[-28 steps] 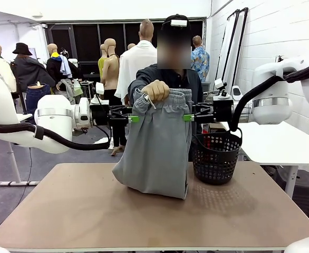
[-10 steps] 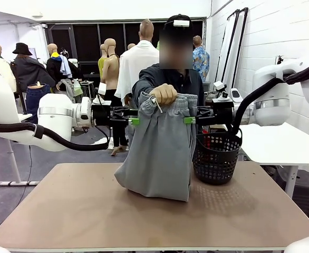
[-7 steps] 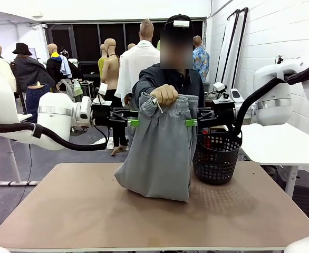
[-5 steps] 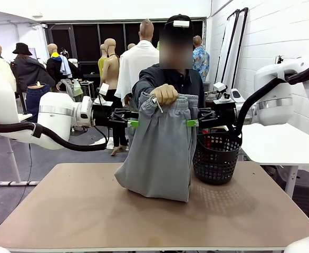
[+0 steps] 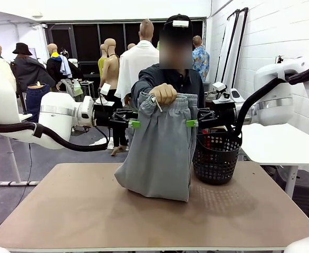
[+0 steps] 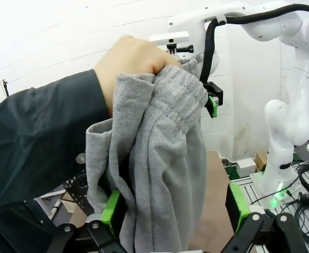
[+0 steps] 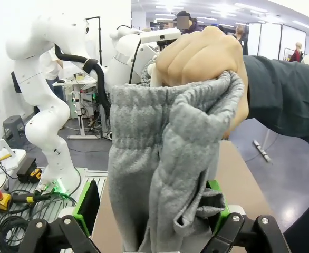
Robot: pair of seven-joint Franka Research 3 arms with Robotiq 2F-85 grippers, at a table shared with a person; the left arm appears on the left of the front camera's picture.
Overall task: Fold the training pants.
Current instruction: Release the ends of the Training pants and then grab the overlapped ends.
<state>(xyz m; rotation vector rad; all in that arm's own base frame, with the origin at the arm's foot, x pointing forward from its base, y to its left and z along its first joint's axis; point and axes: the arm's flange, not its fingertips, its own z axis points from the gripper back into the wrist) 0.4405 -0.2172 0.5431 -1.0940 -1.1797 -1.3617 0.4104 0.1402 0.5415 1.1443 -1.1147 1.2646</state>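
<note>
A hand (image 5: pixel 164 94) holds the pants (image 5: pixel 160 153) up by the waistband (image 5: pixel 174 101), lower end on the table (image 5: pixel 65 211).
The left gripper (image 5: pixel 134 123) and right gripper (image 5: pixel 192 123) flank the waistband, fingers spread, not pinching.

The person at the far side has the training pants (image 5: pixel 160 153) up in one hand (image 5: pixel 164 94), fist bunched around the gathered waistband, with the white drawstring (image 5: pixel 155 103) poking out beside the knuckles. The grey cloth hangs straight down and its lower end rests smooth on the brown table (image 5: pixel 91 211). The left gripper (image 5: pixel 135 123) reaches in level from the left, green pad right at the pants' left edge, just under the waistband. The right gripper (image 5: pixel 191 123) mirrors it at the right edge, same height. A black mesh basket (image 5: pixel 216 157) stands on the table just beside the pants, to their right.
</note>
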